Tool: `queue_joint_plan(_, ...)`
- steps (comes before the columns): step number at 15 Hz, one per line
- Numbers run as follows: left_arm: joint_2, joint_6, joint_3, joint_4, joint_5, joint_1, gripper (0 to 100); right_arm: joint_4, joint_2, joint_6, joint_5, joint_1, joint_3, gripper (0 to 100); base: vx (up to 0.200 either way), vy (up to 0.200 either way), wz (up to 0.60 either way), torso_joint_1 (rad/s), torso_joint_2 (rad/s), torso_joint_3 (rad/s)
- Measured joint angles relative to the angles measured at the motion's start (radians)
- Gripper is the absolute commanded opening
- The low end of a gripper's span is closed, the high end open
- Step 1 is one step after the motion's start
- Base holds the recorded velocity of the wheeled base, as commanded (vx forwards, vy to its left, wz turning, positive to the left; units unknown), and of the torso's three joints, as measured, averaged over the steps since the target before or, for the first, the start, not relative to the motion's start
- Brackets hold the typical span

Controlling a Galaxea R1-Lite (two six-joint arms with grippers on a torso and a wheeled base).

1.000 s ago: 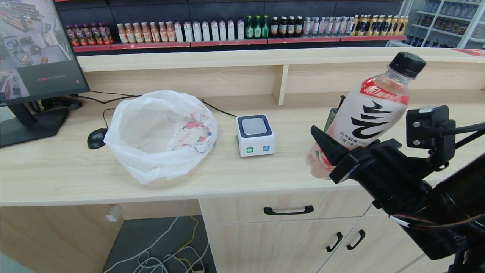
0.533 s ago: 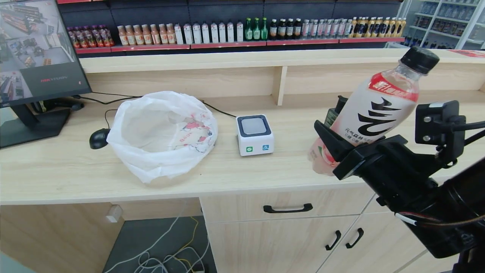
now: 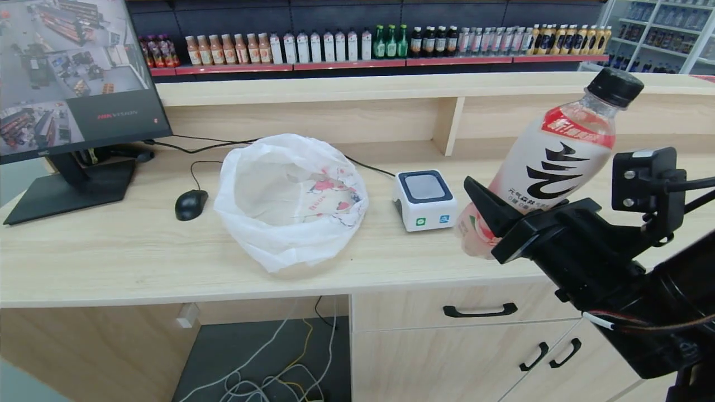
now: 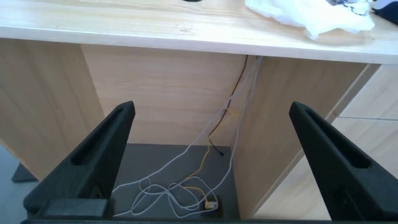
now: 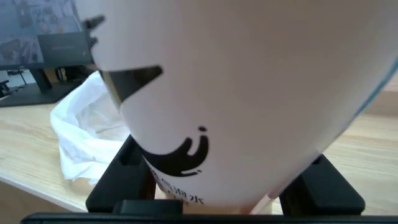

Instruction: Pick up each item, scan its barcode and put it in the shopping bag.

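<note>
Head view: clamped the bottle (image 3: 553,156), tilted, in the right gripper (image 3: 487,216) above the counter (image 3: 139,251), just right of the scanner (image 3: 424,200). Held the left gripper (image 4: 211,124) wide apart, empty. Scanning step; probably needed barcode swung over scanner.

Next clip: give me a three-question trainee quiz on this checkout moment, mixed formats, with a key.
1. True or false: the bottle lies inside the shopping bag.
2. Multiple choice: in the head view the scanner stands A) on the bag's left, B) between the bag and the bottle, C) inside the bag.
3. Fill in: the left gripper, in front of the counter's edge, is ____ (open or shut).

Key: 1 false, the right gripper holds it in the air; 2 B; 3 open.
</note>
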Motion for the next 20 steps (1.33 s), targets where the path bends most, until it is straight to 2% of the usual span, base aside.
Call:
queue_joint_plan(10,0.0,0.005,0.0,0.0,0.0,0.001,100,-0.003,0.021,-0.016,0.001,-0.001,-0.003,0,0.0,0.0,0.0,0.0,0.0,0.0)
queue_joint_plan(15,0.0,0.005,0.0,0.0,0.0,0.001,100,0.0,0.05,0.073,0.002,-0.027,0.001,0,0.0,0.0,0.0,0.0,0.0,0.0)
queue_joint_plan(20,0.0,0.005,0.0,0.0,0.0,0.0,100,0.002,0.114,0.218,0.091,-0.061,-0.184,0,0.0,0.0,0.0,0.0,0.0,0.0)
